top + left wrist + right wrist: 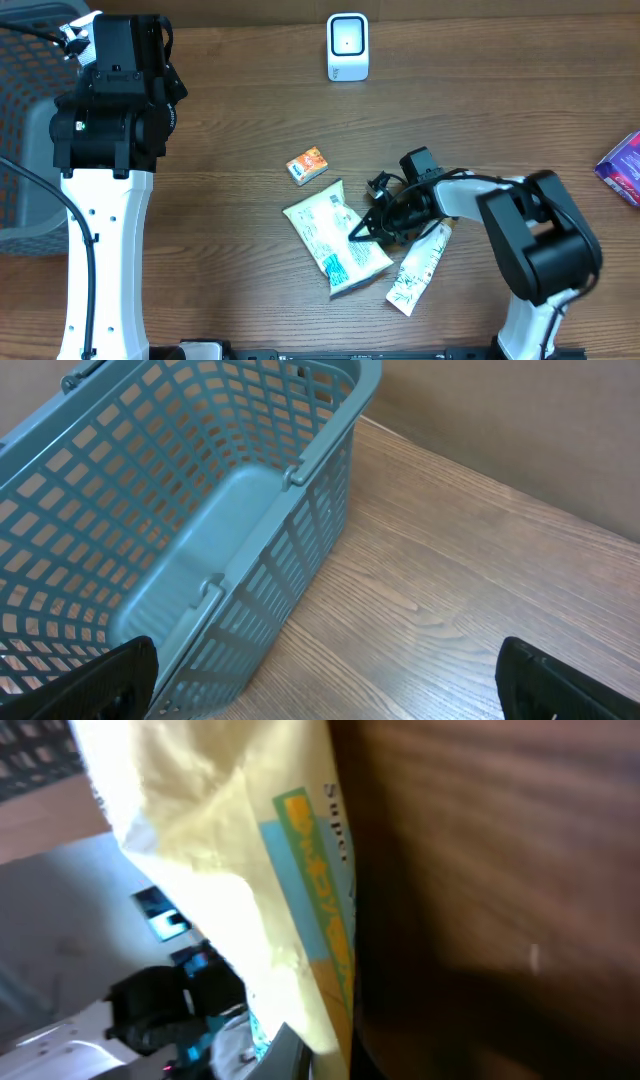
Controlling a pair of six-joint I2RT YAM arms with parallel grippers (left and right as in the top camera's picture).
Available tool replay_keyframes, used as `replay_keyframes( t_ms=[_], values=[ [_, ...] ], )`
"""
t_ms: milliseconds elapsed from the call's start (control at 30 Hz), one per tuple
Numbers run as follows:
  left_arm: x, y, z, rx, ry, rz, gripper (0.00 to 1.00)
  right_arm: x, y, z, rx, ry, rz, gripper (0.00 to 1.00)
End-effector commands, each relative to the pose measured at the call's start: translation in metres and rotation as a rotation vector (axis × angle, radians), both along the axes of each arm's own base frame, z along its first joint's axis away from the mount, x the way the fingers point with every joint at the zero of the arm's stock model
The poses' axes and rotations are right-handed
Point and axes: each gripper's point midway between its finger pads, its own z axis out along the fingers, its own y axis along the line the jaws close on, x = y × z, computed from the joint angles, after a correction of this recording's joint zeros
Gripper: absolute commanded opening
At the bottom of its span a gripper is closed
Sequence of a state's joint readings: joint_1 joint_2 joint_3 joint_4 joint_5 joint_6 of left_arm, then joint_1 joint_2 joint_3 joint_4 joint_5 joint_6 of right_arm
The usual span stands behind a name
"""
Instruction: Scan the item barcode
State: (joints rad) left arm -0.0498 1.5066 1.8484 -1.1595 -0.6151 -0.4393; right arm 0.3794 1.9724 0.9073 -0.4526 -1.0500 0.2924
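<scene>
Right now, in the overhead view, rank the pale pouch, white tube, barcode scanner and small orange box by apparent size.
1. pale pouch, clearly the largest.
2 and 3. white tube and barcode scanner: too close to rank; the tube looks longer but narrower.
4. small orange box, the smallest.

Overhead straight down on table (pixel 250 100); left wrist oblique on basket (pixel 200 510); right wrist tight on pouch (pixel 220 870).

Soft, even light is falling on the wooden table (pixel 250 110) from above, making only faint shadows. The scanner (pixel 347 45) is white and unlit. The right wrist view is looking blurry and smeared, and glare is washing out the packet (pixel 220 850).
</scene>
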Motion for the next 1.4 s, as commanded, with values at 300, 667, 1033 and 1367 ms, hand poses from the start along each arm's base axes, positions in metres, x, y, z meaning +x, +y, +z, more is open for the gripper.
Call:
replay_keyframes(
  t_ms=[300,667,1033,1367],
  values=[
    [0.0,0.003,0.003,0.005,-0.01,0.017,1.0,0.015,-0.009,0.109,0.016,-0.377,-0.001,0.04],
    [0.0,0.003,0.003,0.005,-0.01,0.017,1.0,-0.011,0.005,0.2,0.339,-0.471,0.083,0.04],
    [0.0,0.003,0.003,0.005,-0.01,0.016,1.0,-0.016,0.006,0.236,0.553,-0.525,0.146,0.04],
    [0.0,0.003,0.003,0.005,-0.01,0.017,1.0,0.0,0.005,0.188,0.392,-0.469,0.089,0.04]
  ],
)
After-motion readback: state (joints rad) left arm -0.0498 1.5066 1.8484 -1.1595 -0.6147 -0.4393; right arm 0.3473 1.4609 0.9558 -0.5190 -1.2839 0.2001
